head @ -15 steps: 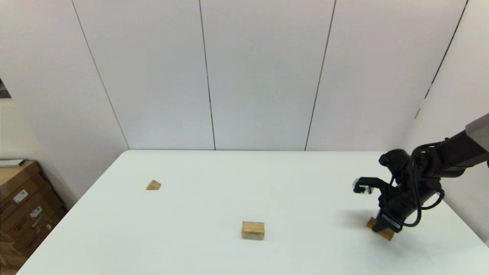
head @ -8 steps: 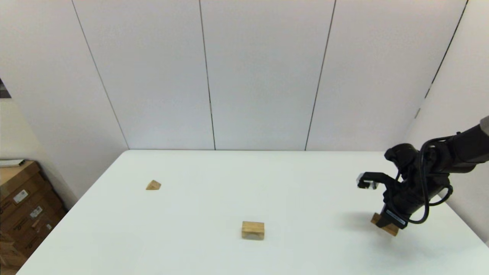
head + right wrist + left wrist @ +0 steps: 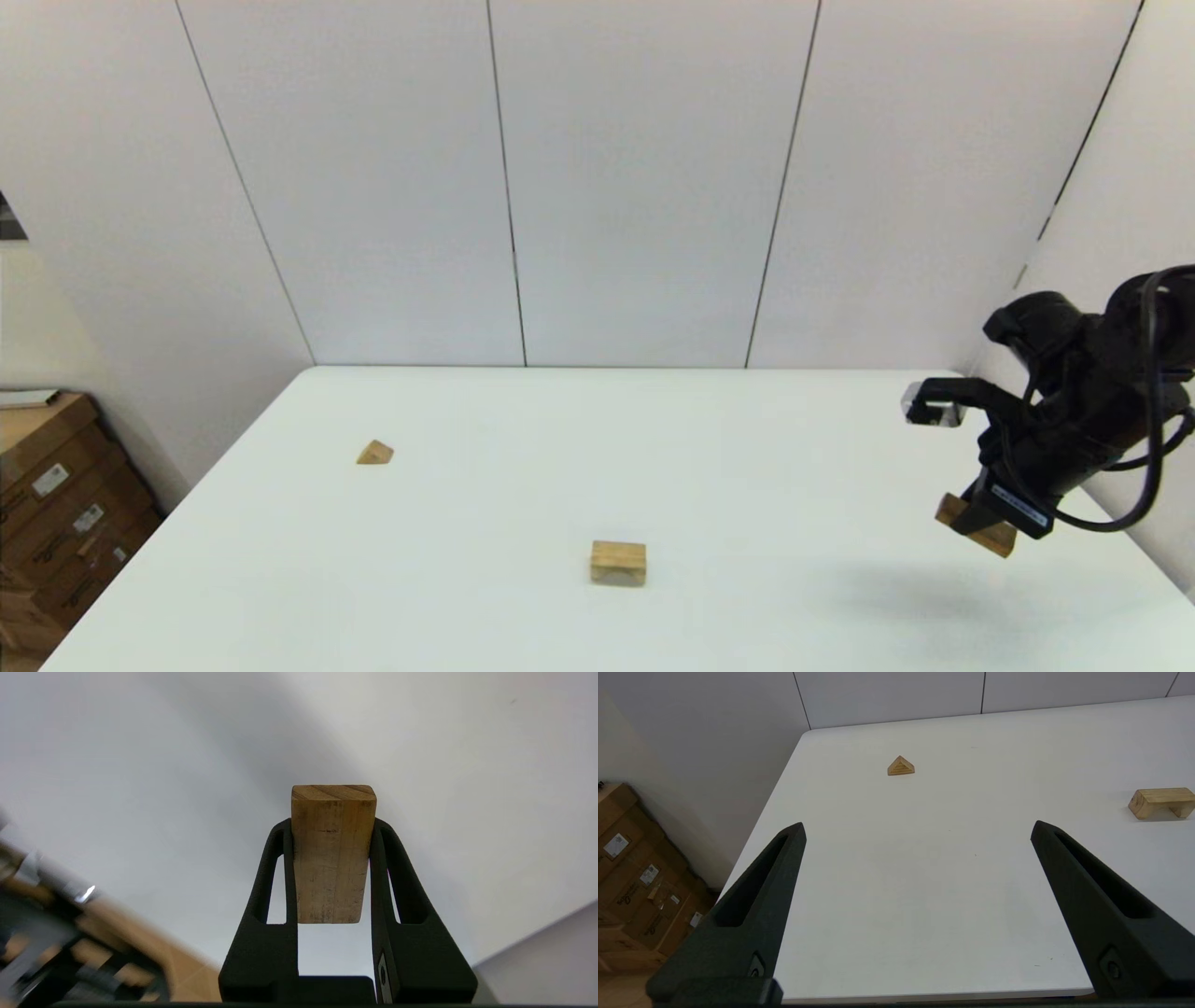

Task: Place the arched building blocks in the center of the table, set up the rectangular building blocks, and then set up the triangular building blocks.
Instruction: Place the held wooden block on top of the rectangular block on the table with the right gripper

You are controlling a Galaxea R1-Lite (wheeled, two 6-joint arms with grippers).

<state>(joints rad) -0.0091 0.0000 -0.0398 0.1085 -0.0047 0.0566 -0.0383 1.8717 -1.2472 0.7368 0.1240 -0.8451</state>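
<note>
Right gripper (image 3: 980,525) clamped on the plain solid light-brown wooden oblong block (image 3: 332,854), held in the air over the right edge of the large white table (image 3: 747,448). Notched light-brown arch block (image 3: 618,563) sits near centre; small triangular wooden wedge (image 3: 374,453) far left.

Risk: block could topple when stood up.

Versus one second ago: block lifted off the table, arm pulled back right.

Left gripper (image 3: 920,835) parked, fingers apart.
</note>
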